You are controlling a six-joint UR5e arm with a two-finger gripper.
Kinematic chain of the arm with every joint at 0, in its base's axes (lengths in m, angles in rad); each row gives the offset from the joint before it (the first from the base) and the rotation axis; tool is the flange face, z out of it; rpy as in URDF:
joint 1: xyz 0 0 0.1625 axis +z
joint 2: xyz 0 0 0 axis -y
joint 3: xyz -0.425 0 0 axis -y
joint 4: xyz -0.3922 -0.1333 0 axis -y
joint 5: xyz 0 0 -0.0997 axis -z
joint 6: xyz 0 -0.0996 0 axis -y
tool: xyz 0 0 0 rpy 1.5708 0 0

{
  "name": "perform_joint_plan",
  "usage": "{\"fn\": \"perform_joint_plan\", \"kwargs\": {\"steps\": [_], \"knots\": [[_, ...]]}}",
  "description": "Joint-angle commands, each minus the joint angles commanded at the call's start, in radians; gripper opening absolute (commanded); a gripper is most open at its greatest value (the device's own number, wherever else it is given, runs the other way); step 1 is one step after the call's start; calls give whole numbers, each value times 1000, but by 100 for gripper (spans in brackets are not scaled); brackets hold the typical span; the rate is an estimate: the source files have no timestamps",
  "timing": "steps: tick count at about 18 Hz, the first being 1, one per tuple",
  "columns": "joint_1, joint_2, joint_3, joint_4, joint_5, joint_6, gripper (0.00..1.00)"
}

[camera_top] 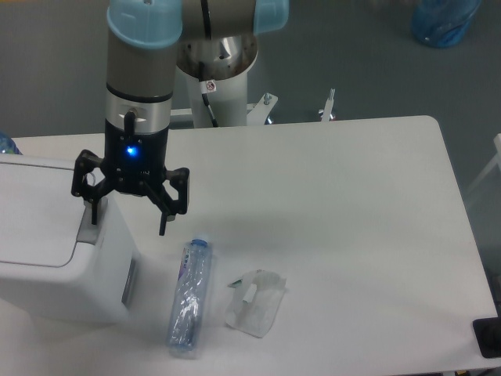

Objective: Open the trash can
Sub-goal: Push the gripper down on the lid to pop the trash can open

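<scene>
The trash can (55,266) is a large white boxy bin at the table's left edge, with its flat lid down and a grey push tab (88,227) on the lid's right side. My gripper (127,223) hangs open above the bin's right edge, fingers spread wide. Its left finger (93,211) stands over the grey tab, and its right finger (163,222) hangs past the bin's side over the table. I cannot tell whether the left finger touches the tab.
A crushed clear plastic bottle (189,298) lies on the table just right of the bin. A crumpled clear wrapper (255,302) lies beside it. The arm's base (215,70) rises behind the table's far edge. A black object (488,337) sits at the right corner.
</scene>
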Motion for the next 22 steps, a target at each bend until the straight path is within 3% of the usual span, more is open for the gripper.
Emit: {"fn": "perform_joint_plan", "kwargs": {"steps": [18,22], "knots": [[0,6,9,0,2,-12,100],[98,9,12,2,5,5,100]]}}
